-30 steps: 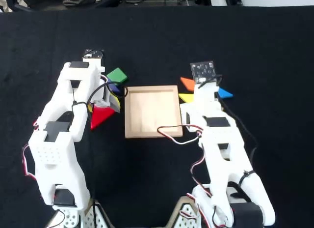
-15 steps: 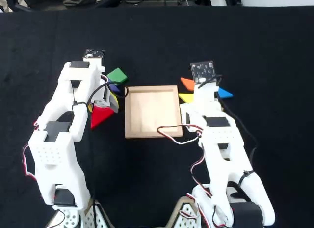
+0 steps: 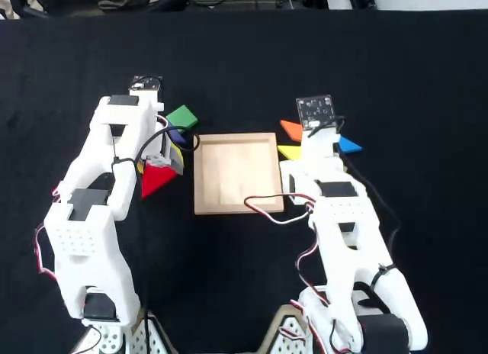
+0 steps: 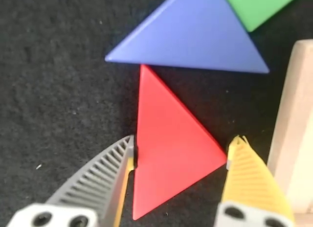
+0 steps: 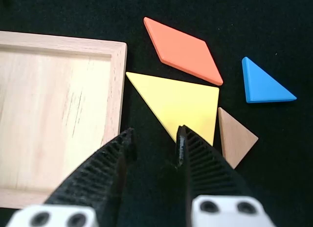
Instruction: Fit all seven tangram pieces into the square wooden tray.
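my left gripper (image 4: 181, 161) is down on the black table (image 3: 244, 64), left of the square wooden tray (image 3: 235, 207). its grey fingertip touches one edge of the red triangle (image 4: 161, 134) and the yellow fingertip touches the opposite corner, so i'm pinching that piece, which lies flat on the table. the red triangle's far tip nearly meets the long edge of the big blue-violet triangle (image 4: 190, 36). the green piece (image 4: 259, 7) is just beyond that, touching or overlapping it, can't tell which. the tray wall is just beside my yellow finger. the tray sits between my two arms.

my right gripper (image 5: 152, 144) is low over bare table, just past the tray's right wall. its black fingers are a little apart with nothing between them. one fingertip is at the edge of the yellow triangle (image 5: 183, 107). the orange parallelogram (image 5: 182, 50) is just beyond the yellow one. the small brown triangle (image 5: 234, 136) is beside the yellow's right side. the small blue triangle (image 5: 264, 82) is farthest right, apart from the others. all seven pieces lie outside the tray.
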Motion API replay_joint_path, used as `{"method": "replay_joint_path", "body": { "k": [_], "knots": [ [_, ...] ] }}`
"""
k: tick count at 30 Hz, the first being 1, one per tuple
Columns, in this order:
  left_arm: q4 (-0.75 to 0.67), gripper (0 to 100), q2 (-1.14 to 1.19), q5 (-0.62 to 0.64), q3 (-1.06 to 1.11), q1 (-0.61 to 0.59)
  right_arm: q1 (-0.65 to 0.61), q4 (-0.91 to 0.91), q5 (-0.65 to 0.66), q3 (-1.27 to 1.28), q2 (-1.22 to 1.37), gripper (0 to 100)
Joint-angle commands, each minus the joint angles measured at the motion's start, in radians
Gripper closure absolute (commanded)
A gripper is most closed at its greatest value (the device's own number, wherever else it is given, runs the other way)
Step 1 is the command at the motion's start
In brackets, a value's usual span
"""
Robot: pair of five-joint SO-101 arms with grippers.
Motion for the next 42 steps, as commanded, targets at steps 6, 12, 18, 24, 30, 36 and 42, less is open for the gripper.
{"method": "replay_joint_path", "body": {
  "k": [6,12,18,24,30,36,42],
  "knots": [
    [0.009,76,-0.014,-0.011,-0.039,-0.012,0.012,-0.017,0.000,-0.004,0.005,85.3],
    [0.006,77,-0.063,-0.009,-0.028,-0.015,0.012,-0.017,0.000,-0.004,0.007,85.3],
    [0.008,77,-0.074,-0.009,-0.028,-0.015,0.012,-0.017,0.000,-0.004,0.007,85.3],
    [0.014,76,-0.081,-0.124,-0.042,-0.015,0.012,-0.017,0.000,-0.004,0.007,85.3],
    [0.138,72,-0.169,-0.434,-0.130,-0.062,0.012,-0.017,0.000,-0.004,0.007,85.3],
    [0.325,70,-0.262,-0.559,-0.217,-0.064,0.012,-0.018,0.000,-0.007,0.007,85.3],
    [0.327,71,-0.443,-0.629,-0.104,-0.061,0.012,-0.018,0.000,-0.007,0.007,85.4]
  ]
}}
